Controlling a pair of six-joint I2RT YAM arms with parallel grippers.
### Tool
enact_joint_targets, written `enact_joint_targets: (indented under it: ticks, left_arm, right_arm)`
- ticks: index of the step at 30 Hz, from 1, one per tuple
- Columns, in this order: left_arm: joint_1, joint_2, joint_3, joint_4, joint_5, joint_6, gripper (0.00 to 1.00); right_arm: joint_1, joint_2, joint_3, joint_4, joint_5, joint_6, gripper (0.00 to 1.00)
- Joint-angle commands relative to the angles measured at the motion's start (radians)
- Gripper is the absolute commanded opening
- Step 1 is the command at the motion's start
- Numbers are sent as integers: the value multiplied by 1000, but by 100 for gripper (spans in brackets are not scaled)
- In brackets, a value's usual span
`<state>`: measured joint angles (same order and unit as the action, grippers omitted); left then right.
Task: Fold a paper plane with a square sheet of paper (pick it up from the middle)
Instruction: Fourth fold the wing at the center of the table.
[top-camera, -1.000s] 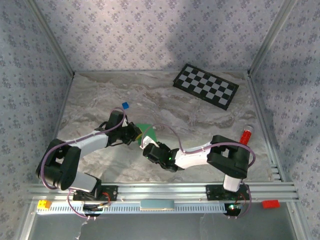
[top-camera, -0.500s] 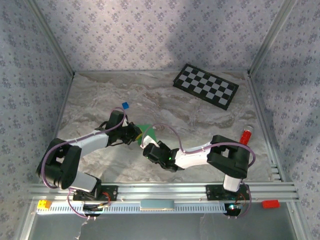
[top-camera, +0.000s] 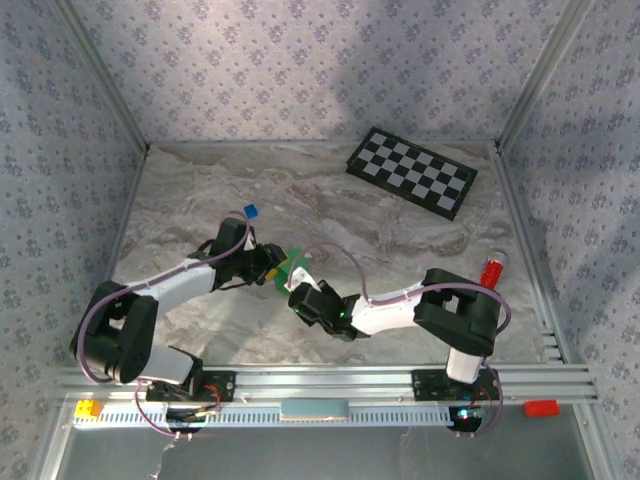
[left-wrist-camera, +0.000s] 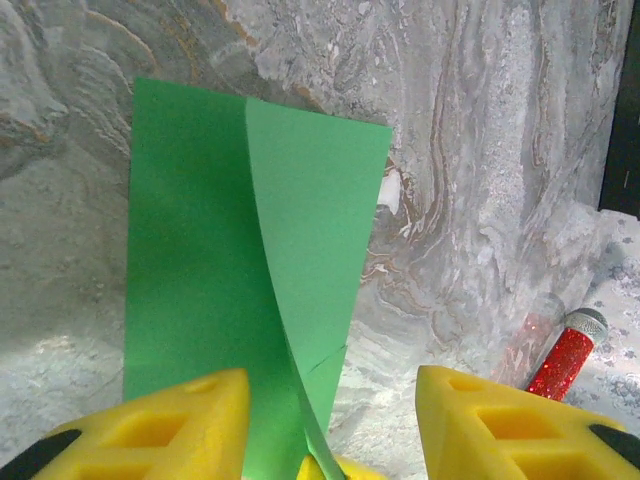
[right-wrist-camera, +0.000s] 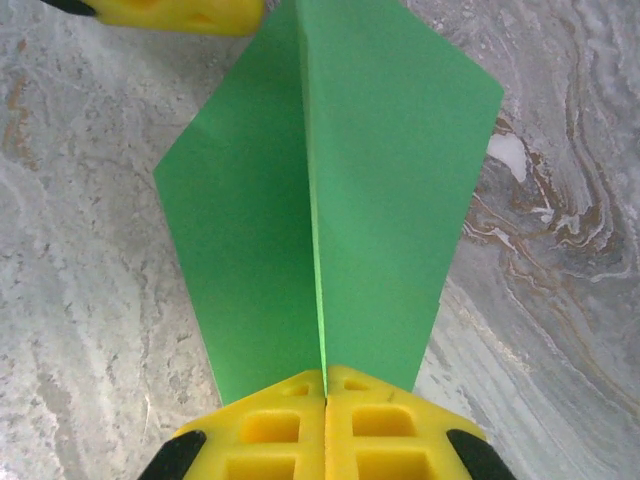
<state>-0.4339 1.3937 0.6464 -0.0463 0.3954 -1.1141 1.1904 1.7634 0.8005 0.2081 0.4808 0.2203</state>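
Overall scene: two arms reach inward over a marbled grey table (top-camera: 400, 250) and meet near its middle.
Square sheet of paper (top-camera: 290, 263): bright green, lifted off the table at the point where the two arms meet; folded along a centre crease, with its two flaps spreading apart from that crease.
Right end effector (top-camera: 300, 291): yellow fingers pressed fully together on the sheet's creased edge; in the right wrist view (right-wrist-camera: 325, 385) the sheet (right-wrist-camera: 330, 180) rises from between the fingertips, crease in line with the seam between them.
Left end effector (top-camera: 270, 267): fingers parted about halfway, gripping nothing; in the left wrist view (left-wrist-camera: 335, 425) the sheet (left-wrist-camera: 200, 250) stands in the gap, nearer the left-hand finger (left-wrist-camera: 190, 420), one flap curling toward the camera. Contact with that finger cannot be told.
Checkerboard (top-camera: 411, 185): black and white, flat at the far right of the table, well apart from the sheet.
Blue block (top-camera: 251, 211): small, on the table just beyond the left arm.
Red tube (top-camera: 492, 270): silver-capped, glittery, near the right edge of the table.
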Motion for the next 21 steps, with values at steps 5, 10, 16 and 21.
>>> enact_joint_targets:
  ticks: [5, 10, 16, 21]
  left_arm:
    - [20, -59, 25, -76, -39, 33, 48]
    - [30, -67, 22, -87, -38, 39, 48]
    - [33, -68, 24, -86, -38, 46, 46]
    - [33, -61, 22, -81, -32, 58, 38]
  right_arm:
    - [-52, -15, -64, 95, -131, 127, 2]
    - [-79, -10, -84, 139, -209, 177, 2]
    - [-158, -21, -129, 252, -409, 285, 2]
    - [-242, 6, -144, 329, -598, 401, 2]
